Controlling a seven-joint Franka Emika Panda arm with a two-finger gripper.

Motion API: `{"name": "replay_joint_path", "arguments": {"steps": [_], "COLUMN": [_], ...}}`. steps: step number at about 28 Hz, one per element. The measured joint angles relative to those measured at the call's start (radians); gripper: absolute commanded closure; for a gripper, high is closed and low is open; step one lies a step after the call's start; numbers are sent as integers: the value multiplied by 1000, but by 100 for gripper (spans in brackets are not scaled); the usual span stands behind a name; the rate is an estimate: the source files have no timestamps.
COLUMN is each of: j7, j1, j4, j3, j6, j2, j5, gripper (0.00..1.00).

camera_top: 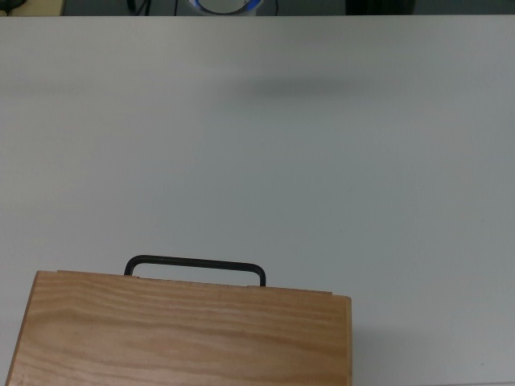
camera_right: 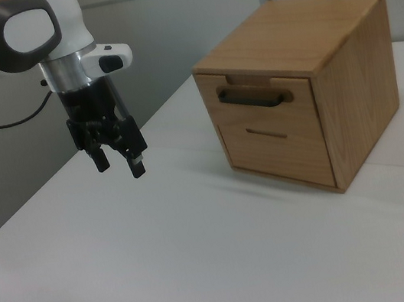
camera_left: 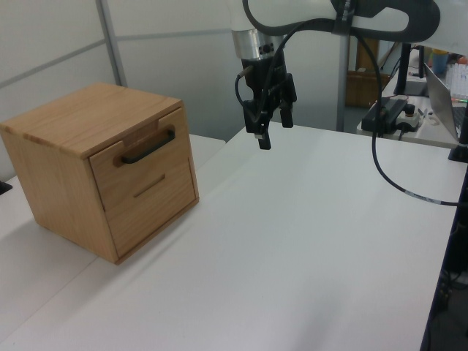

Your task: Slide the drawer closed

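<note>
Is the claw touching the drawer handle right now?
Apart. In the right view the claw hangs above bare table, well to the right view's left of the drawer and its black handle; the left view shows the same gap.

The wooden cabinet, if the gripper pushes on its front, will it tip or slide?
The cabinet looks squat and broad-based, so tipping seems unlikely. Resting on the smooth white table, it might slide. Its wood looks rigid, so the drawer front should not flex.
</note>
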Motion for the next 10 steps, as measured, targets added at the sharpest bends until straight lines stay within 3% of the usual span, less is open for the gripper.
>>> {"name": "replay_joint_path", "arguments": {"steps": [10], "j7": [-22], "j1": [1], "j4": [0], "j3": [4], "j6": [16], "j2": [0], "j5": [0], "gripper": [0]}}
